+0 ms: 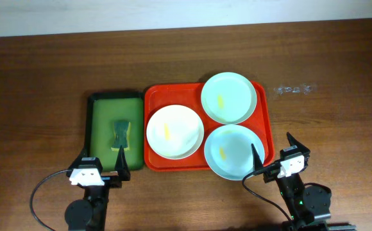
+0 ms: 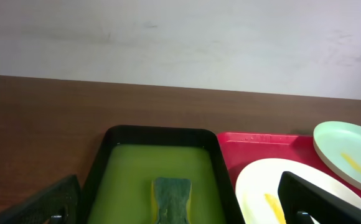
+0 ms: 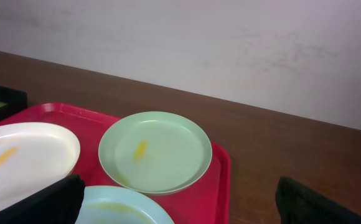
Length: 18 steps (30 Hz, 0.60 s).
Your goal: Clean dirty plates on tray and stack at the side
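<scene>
I counted one white plate [image 1: 175, 131] and two mint plates [image 1: 229, 97] [image 1: 234, 151], three in all; one red tray [image 1: 172, 96] and one dark green tray [image 1: 102, 112], two in all; and a single sponge [image 1: 120, 133].

Plates [image 1: 175, 131] on tray [image 1: 157, 96]; sponge [image 1: 120, 133] left of it

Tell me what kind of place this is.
Probably a robot test bench for dishwashing practice: a wooden table by a plain wall, smeared plates on a red tray, a sponge in a green tray.
</scene>
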Available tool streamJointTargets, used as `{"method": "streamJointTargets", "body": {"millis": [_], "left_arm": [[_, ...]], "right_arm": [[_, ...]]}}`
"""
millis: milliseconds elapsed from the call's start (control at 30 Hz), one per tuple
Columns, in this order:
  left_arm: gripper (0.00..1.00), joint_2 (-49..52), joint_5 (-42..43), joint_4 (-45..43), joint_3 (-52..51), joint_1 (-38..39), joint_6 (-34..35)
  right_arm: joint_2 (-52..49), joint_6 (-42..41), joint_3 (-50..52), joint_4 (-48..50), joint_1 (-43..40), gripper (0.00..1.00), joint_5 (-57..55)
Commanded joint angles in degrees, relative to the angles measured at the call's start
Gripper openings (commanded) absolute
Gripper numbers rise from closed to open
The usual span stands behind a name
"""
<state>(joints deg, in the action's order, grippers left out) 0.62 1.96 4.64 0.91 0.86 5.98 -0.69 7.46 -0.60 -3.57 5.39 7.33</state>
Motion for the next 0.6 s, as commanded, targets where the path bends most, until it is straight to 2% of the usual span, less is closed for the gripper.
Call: {"method": "streamJointTargets", "body": {"millis": [0,67,567], "left_arm": [[0.99,-0.2,-0.2,0.1,-0.3,0.2,-0.9],[0.99,-0.2,-0.2,0.1,-0.3,0.2,-0.9],[0.99,-0.2,-0.2,0.1,-0.3,0.2,-0.9]], "right_arm": [[0.2,-0.2,0.3,-0.3,-0.3,0.98,-1.3],[0.2,-0.2,0.3,-0.6,-0.3,0.98,-4.3],[0.2,-0.2,0.3,-0.6,-0.3,0.98,-4.4]]}}
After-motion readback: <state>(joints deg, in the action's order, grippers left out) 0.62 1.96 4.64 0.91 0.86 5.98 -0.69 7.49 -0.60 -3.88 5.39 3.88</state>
